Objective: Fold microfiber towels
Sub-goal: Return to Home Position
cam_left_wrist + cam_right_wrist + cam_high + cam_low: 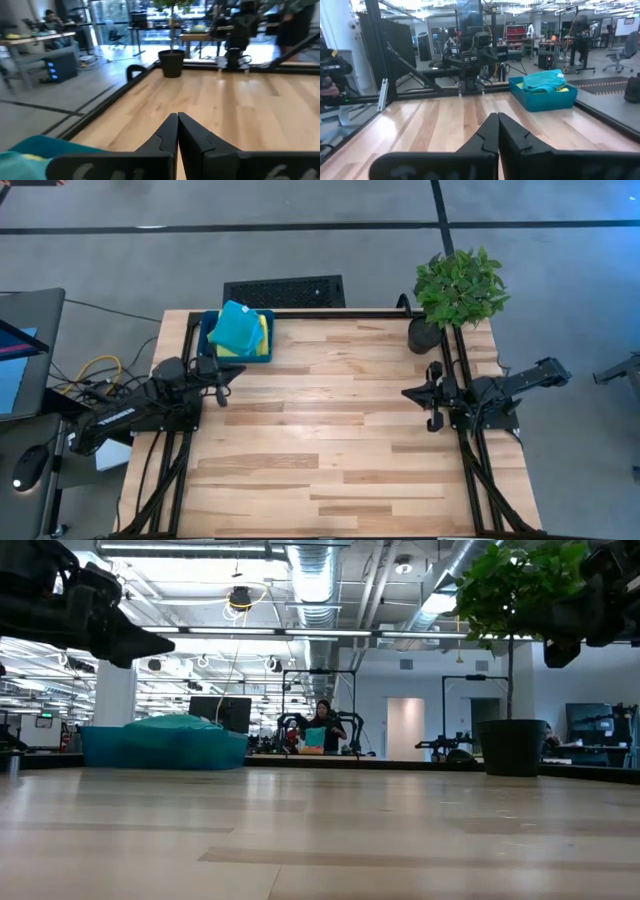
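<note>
My left claw point(238, 373) hangs over the left side of the table point(330, 440). Its two fingers point(165, 135) are pinched tight together with nothing between them; in the left wrist view they meet in one thin line. My right claw point(406, 392) hangs over the right side, and it points back across the wood at the left one. Its fingers point(486, 134) are pressed together too, and they grip nothing. In the low view both arms show only as dark shapes up high, off the wood. The towels point(240, 332) are not in my claws: they lie in a pile inside the tray point(206, 332). The tray sits at the back left corner of the table, close to my left claw but not touching it. The teal towel point(235, 326) is on top, a bit bumpy and puffed up over the rim. The yellow towel point(263, 332) peeks out from under it along one side. I cannot tell the colors of what lies deeper in the pile. A green plant point(460, 285) in a dark pot stands at the back right corner, well apart from the tray. The wood between my two claws is bare.
</note>
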